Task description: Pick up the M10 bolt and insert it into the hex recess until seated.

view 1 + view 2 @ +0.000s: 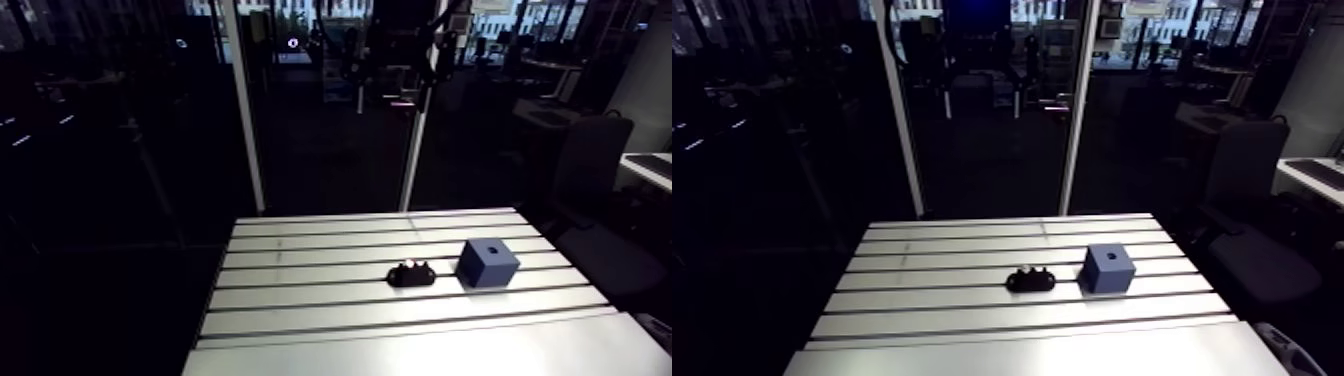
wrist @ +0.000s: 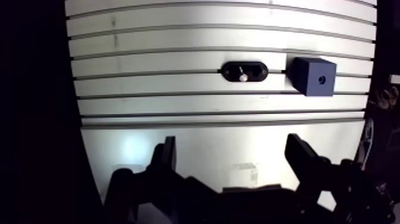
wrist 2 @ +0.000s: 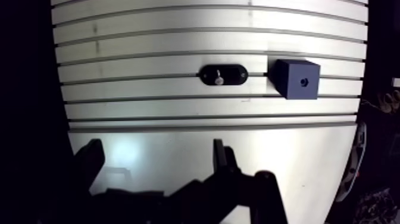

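Spread apart, the gripper [image 2: 232, 144] is held empty above the tabletop [image 2: 178, 37]; the bolt [image 2: 242, 73] is seen well ahead of it, upright in a black holder [image 2: 258, 71].

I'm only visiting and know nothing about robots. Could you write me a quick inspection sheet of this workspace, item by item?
Surface: slotted aluminium table, bare metal.
Job's things: a small silver bolt stands in a black oval holder. Beside the holder, not touching it, sits a blue block with a hole in its top face.
Clutter: nothing seen.
Grippers: one gripper, fingers open and holding nothing, over bare table well short of the holder.
Cables: nothing seen on the table.
Surroundings: dim; nothing seen that bears on the job.
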Robot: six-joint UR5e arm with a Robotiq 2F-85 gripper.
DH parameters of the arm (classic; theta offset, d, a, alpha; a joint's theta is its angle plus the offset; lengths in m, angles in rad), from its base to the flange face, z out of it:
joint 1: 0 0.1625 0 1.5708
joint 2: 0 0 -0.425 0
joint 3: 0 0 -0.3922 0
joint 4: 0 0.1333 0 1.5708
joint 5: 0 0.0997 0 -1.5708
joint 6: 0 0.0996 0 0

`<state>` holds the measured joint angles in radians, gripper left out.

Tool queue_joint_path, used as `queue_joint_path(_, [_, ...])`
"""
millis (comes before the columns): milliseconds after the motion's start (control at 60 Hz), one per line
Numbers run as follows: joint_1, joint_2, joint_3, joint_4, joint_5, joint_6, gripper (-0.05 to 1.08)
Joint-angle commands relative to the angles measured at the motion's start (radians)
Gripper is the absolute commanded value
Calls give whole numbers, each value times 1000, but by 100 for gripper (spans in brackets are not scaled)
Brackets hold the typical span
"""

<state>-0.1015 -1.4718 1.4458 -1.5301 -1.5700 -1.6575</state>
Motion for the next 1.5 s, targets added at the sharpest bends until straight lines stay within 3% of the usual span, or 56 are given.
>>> queue_joint_path(17, [3, 8, 0, -2, 0, 8, 0])
queue_joint_path(550, [0, 9, 22, -53, -17, -6, 1])
queue_joint_path(1000, [-97, 6, 223, -353, -16, -100, 1])
queue_joint_path(1500, [-101, 27, 416, -605, -17, -130, 1])
